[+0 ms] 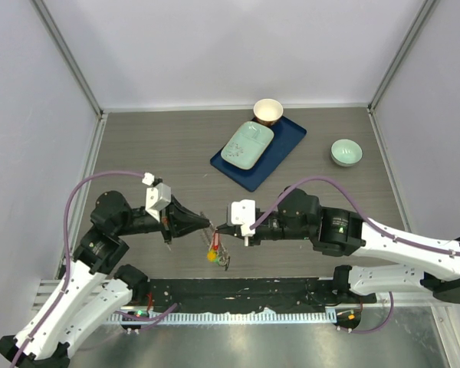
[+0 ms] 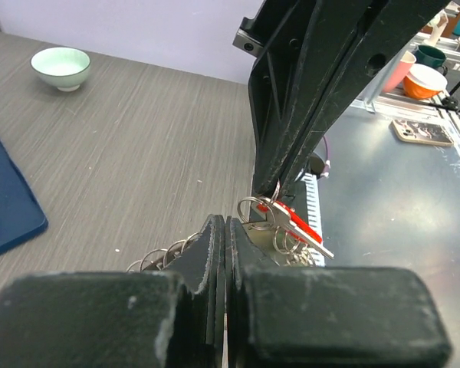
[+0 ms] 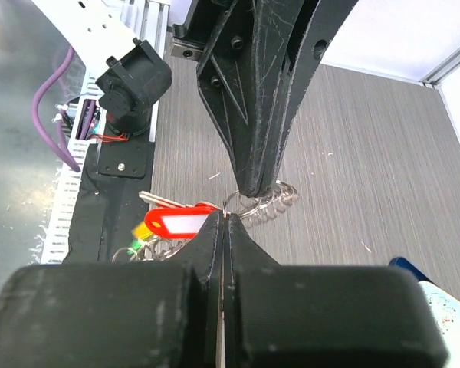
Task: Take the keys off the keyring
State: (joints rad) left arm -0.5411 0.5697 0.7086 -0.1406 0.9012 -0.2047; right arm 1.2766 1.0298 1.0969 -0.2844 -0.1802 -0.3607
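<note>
While both arms reached toward each other over the grey surface (image 1: 153, 146), the left pincer (image 1: 206, 223) and the right pincer (image 1: 221, 228) met tip to tip near the front edge, just ahead of the black strip between the arm bases. Between those tips sat the keyring (image 3: 274, 201), which showed as a bunch of small silvery wire loops linked together. Each wrist view showed its own fingers pressed flat against each other with a loop caught right at their ends. So both pincers were clenched on the keyring, each gripping from its own side.

The keys (image 1: 215, 251) were still attached and trailed from the loops toward the arm bases, below the two tips in the overhead view. The red key (image 2: 290, 221) lay closest to the right pincer's tip, its metal blade pointing away over the black strip. Beside it in the right wrist view was a yellow-green key (image 3: 142, 230), blurred, with more loops under it. An orange-yellow spot showed at the bottom of the bunch from above. I could not tell whether the keys touched the surface or hung just over it.

Further back, well apart from the pincers, a dark blue tray (image 1: 287, 138) carried a pale green lidded dish (image 1: 247, 146). A tan cup (image 1: 267, 111) stood at its far corner. A pale green bowl (image 1: 346, 152) stood alone to the right of the tray.
</note>
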